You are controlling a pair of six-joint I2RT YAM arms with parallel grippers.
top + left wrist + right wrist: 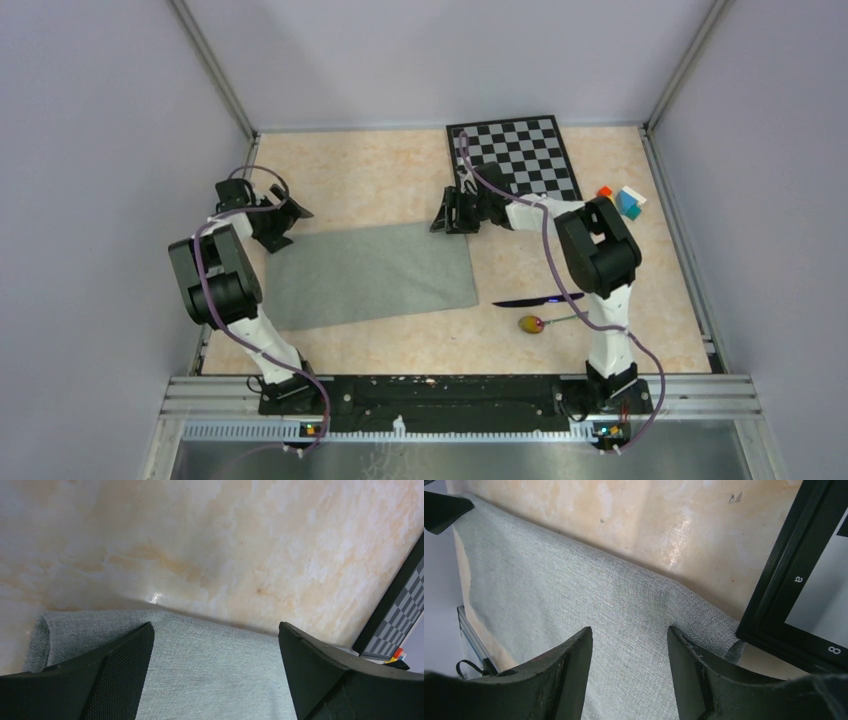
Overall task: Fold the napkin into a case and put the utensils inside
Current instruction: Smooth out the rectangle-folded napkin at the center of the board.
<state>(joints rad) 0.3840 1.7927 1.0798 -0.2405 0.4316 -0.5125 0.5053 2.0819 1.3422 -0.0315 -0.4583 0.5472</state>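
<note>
Marbled tabletop [380, 165], grey-green napkin [370, 275] a flat rectangle, left tool [215, 627] and right tool [629, 629] both spread apart

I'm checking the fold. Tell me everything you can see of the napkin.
The napkin is plain grey-green woven cloth, lying flat on the table as a wide rectangle, slightly skewed. Its far edge looks rounded, as if folded. The left gripper and right gripper, both open, hang above its far corners; contact unclear.
</note>
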